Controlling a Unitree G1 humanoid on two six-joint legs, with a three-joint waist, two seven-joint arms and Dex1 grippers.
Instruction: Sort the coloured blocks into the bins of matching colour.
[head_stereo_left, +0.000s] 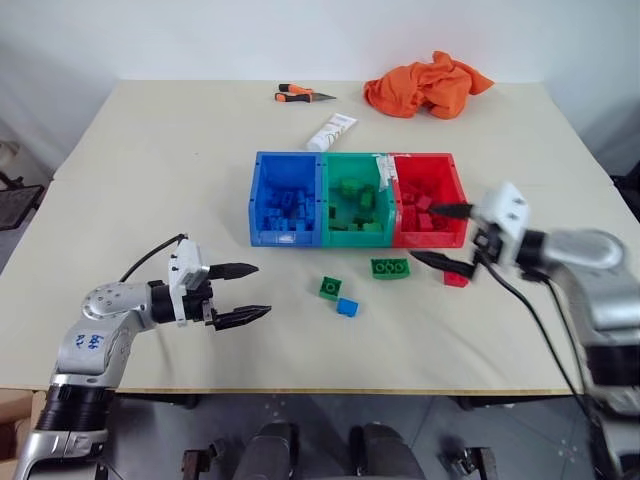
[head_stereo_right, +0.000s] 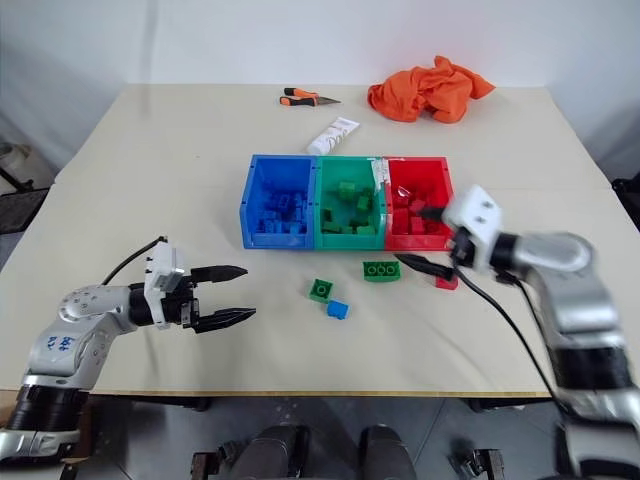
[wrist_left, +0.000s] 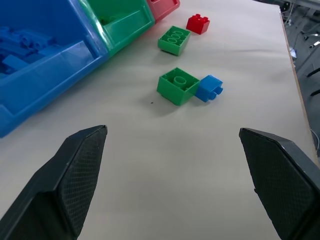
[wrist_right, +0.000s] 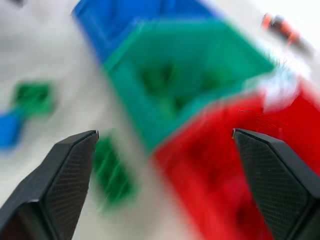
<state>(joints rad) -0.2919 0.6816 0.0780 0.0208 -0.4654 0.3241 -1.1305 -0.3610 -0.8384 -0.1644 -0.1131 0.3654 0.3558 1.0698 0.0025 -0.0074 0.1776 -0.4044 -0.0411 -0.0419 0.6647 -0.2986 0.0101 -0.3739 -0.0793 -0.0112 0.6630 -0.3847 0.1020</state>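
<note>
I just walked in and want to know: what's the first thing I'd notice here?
The three joined bins mid-table, blue, green and red, full of matching blocks. In front of them lie four loose blocks. A bright orange cloth sits at the far edge.
</note>
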